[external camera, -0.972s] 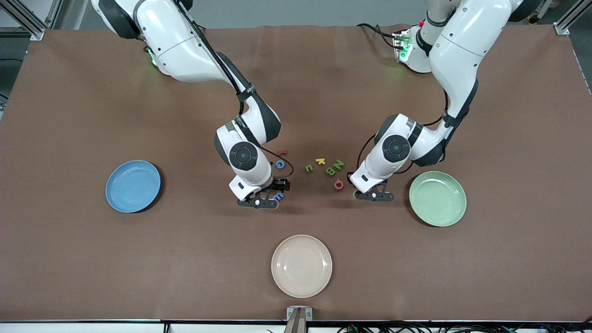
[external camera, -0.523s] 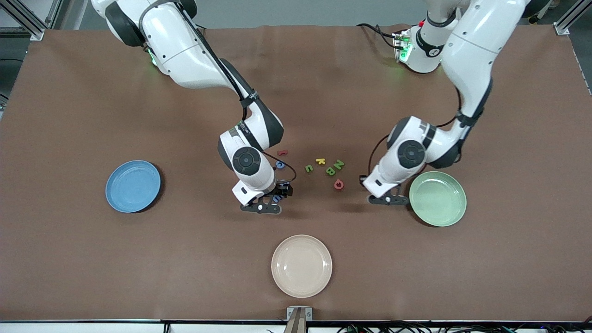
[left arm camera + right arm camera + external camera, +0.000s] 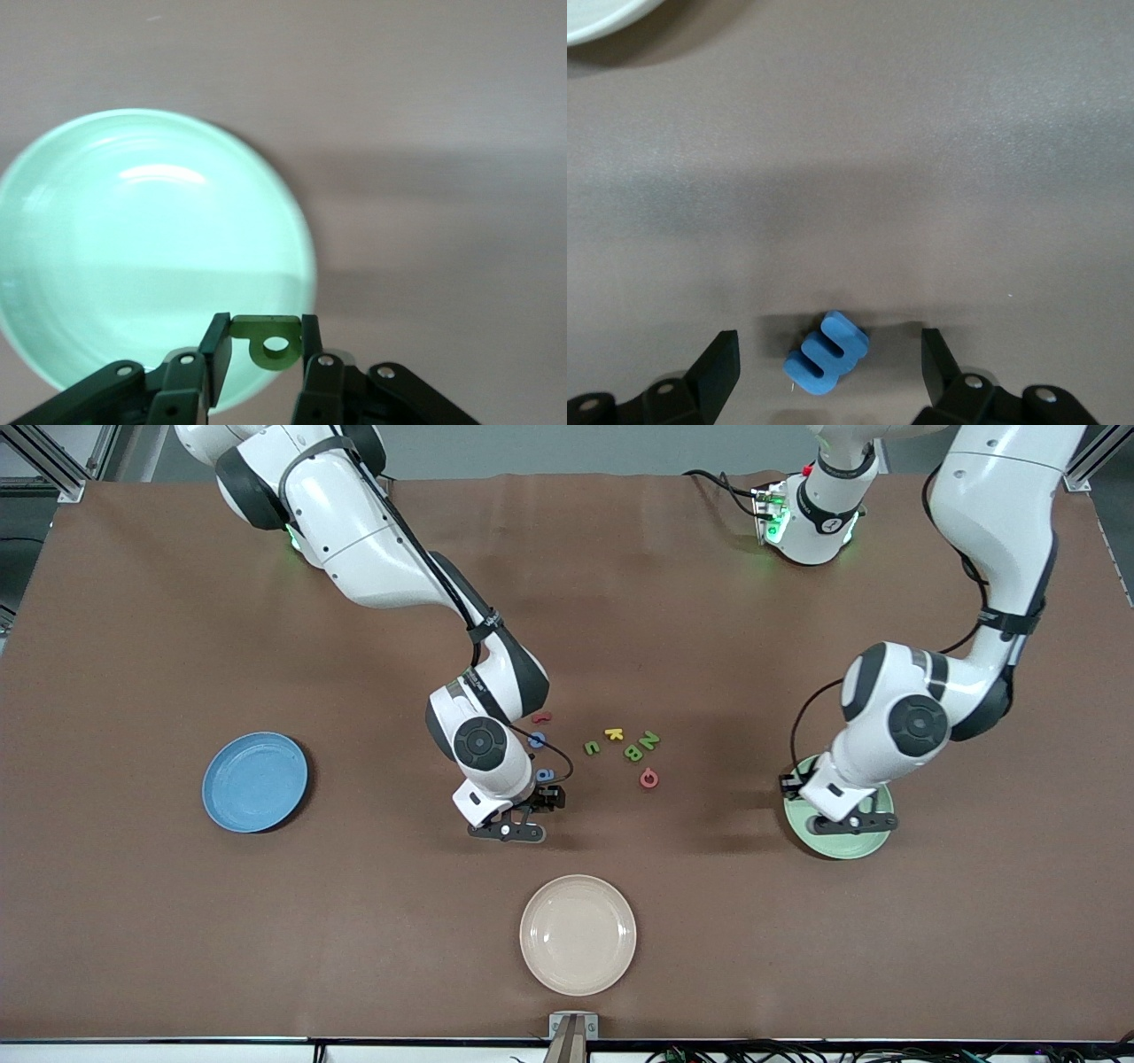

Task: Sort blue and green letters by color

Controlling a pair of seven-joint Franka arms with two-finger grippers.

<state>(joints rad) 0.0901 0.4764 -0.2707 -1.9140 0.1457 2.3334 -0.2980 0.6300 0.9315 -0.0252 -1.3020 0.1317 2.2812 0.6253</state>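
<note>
L gripper [image 3: 264,339] is clamped on a green letter [image 3: 252,332], a small flat foam piece w/ a round hole through it, held on edge between the two dark fingers. It hangs over the green plate [image 3: 840,845], a smooth, glossy round dish low in the front frame, toward the left arm's end of the table. R gripper [image 3: 828,365] is down near the table w/ fingers wide apart. Between them, touching neither, lies a blue letter [image 3: 826,352], thick matte foam w/ three prongs like an E, flat on the cloth. In the front view this gripper [image 3: 509,828] is in the lower-middle of the frame. Just above it in the frame is a second blue letter [image 3: 545,775], and higher a third blue letter [image 3: 536,740], rounded, beside a dark red letter [image 3: 540,716]. At frame centre is a loose group: a green hooked letter [image 3: 591,748], a yellow K [image 3: 613,733], a green N [image 3: 649,740], a green B [image 3: 633,753] and a pink ring letter [image 3: 648,778]. The blue plate [image 3: 254,781] lies toward the right arm's end and the cream plate [image 3: 578,934] at bottom centre. The brown table cover [image 3: 177,602] is matte.
</note>
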